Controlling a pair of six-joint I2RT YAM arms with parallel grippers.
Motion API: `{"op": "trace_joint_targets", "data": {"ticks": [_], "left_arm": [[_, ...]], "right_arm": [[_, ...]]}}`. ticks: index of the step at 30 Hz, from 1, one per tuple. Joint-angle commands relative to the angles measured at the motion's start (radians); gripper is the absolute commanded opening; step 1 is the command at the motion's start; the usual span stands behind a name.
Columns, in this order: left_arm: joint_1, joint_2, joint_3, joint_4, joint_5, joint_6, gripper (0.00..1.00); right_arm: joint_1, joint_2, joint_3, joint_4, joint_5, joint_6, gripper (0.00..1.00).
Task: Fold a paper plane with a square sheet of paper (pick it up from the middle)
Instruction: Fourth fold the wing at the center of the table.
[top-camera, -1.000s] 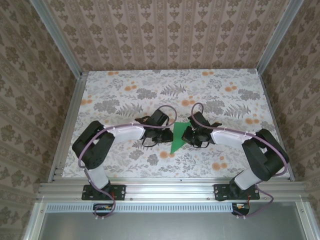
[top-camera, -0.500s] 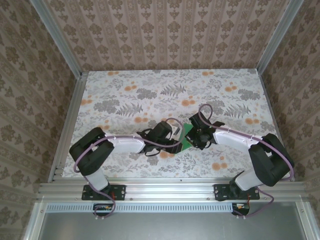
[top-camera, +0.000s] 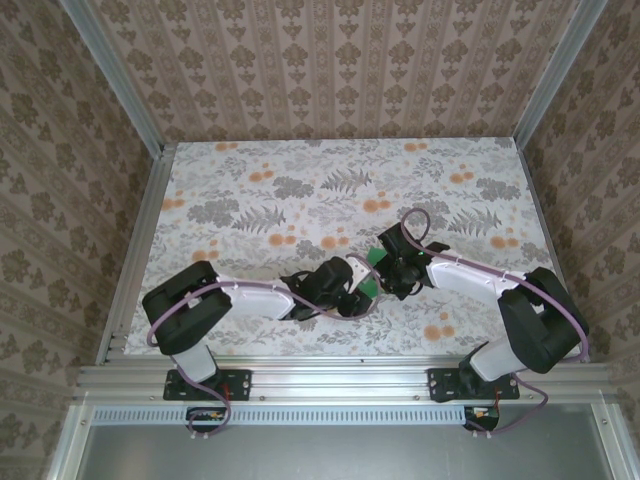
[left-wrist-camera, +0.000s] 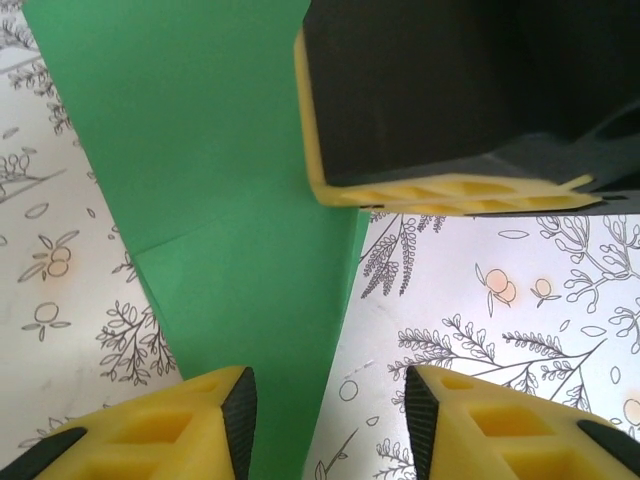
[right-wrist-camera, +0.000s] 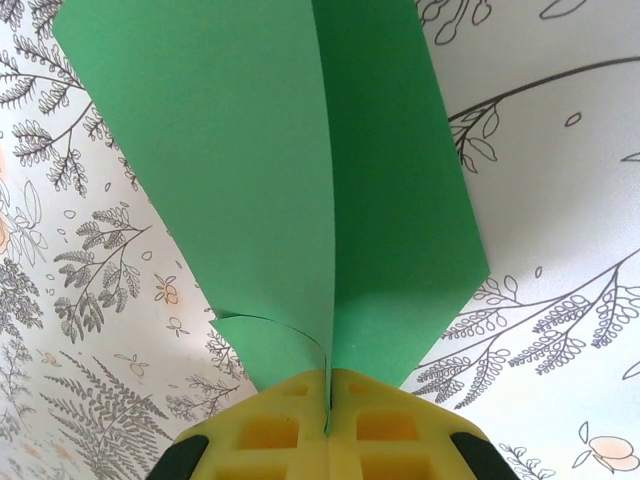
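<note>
The green paper (right-wrist-camera: 260, 150) is folded along a centre crease, with a small flap curling out at its near left. My right gripper (right-wrist-camera: 327, 400) is shut on the paper at the crease and holds it on edge above the table. In the top view little of the paper (top-camera: 368, 285) shows between the two grippers. My left gripper (left-wrist-camera: 330, 410) is open, and the paper (left-wrist-camera: 220, 150) reaches down into the left part of its gap, close to the left finger (left-wrist-camera: 235, 410). The right gripper's finger (left-wrist-camera: 440, 190) shows just beyond. From above, my left gripper (top-camera: 352, 292) and right gripper (top-camera: 383, 268) nearly meet.
The table (top-camera: 250, 200) has a white floral cloth with grey ferns and orange fruit. Patterned walls and aluminium rails (top-camera: 135, 260) bound it on three sides. Both arms lie low over the near middle of the table.
The paper was already pinched in the right gripper a second ago; it has since turned with the gripper. The left arm has slid right and nearer, bringing its open fingers to the paper.
</note>
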Motion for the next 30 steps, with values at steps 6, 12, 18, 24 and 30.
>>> {"op": "trace_joint_targets", "data": {"ticks": [6,12,18,24,30], "left_arm": [[-0.023,0.047,-0.013,0.045,-0.085,0.061,0.37],[-0.024,0.04,-0.059,0.109,-0.114,0.053,0.32],[-0.014,-0.008,-0.11,0.149,-0.101,0.022,0.3],[0.009,-0.015,-0.134,0.182,-0.08,0.004,0.24],[0.013,-0.022,-0.118,0.193,-0.056,0.007,0.24]], "right_arm": [[-0.006,-0.021,0.006,-0.014,-0.041,0.054,0.0],[-0.016,-0.027,-0.009,-0.004,-0.051,0.069,0.0],[-0.023,-0.032,-0.021,-0.006,-0.041,0.072,0.0],[-0.026,-0.034,-0.026,-0.004,-0.047,0.072,0.0],[-0.026,-0.032,-0.024,0.001,-0.056,0.07,0.0]]}}
